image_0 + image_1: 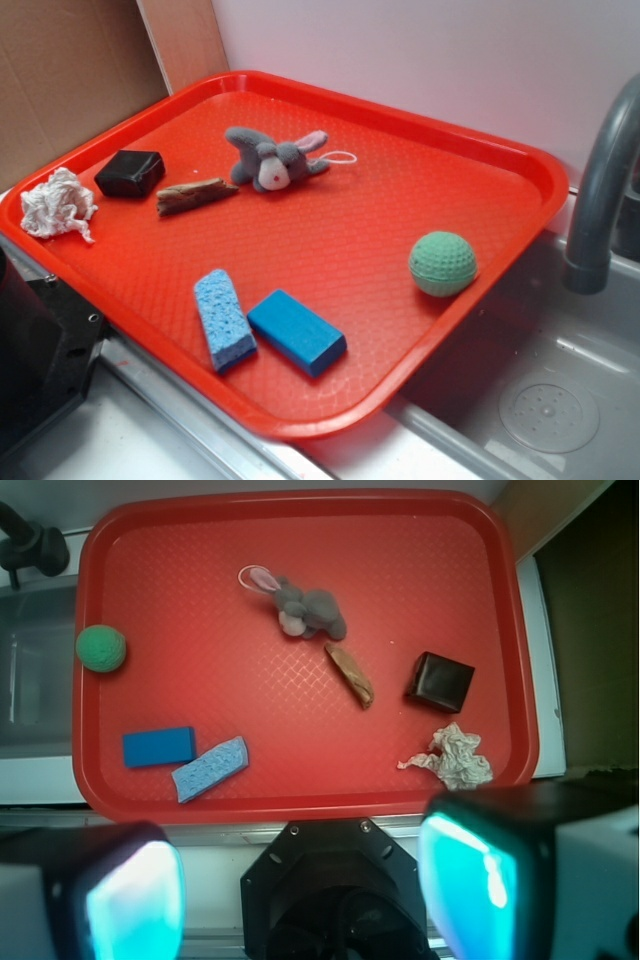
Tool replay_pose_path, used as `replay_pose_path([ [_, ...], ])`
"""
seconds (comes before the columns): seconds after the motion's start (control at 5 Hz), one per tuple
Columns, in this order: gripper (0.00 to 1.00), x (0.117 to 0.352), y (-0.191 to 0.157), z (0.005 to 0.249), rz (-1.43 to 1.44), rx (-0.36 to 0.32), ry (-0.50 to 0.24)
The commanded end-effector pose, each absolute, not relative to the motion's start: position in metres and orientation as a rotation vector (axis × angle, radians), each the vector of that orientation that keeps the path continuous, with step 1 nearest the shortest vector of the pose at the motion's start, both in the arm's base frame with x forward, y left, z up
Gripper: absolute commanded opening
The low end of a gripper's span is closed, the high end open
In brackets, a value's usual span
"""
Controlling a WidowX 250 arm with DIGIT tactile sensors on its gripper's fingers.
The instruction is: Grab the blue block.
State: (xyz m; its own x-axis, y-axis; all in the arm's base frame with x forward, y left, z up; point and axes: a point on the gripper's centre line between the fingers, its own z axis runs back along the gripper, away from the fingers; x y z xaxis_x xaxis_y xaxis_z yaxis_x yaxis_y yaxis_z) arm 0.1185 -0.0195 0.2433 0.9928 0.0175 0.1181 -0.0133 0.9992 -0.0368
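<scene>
Claw [300, 890]: being held spread wide, high above the tray [300, 540], nothing pinched | Blue block [296, 331]: lying flat near the tray's front rim, just beside the sponge [223, 318] | Handling: judged stiff, light, smooth, possibly slippery; best gripped across its narrow sides at mid-length.

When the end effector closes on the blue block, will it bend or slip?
The blue block has crisp edges, so it is probably rigid. Its smooth faces might slip slightly. Lying flat on the tray, it should not roll.
</scene>
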Motion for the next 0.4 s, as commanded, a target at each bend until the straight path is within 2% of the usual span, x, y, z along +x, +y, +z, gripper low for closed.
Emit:
replay_pose_path([
  [0.0, 1.0, 0.118, -0.02, 0.243, 0.015, -0.036, -0.119],
  [0.2, 1.0, 0.131, -0.07, 0.201, -0.236, -0.023, -0.097],
])
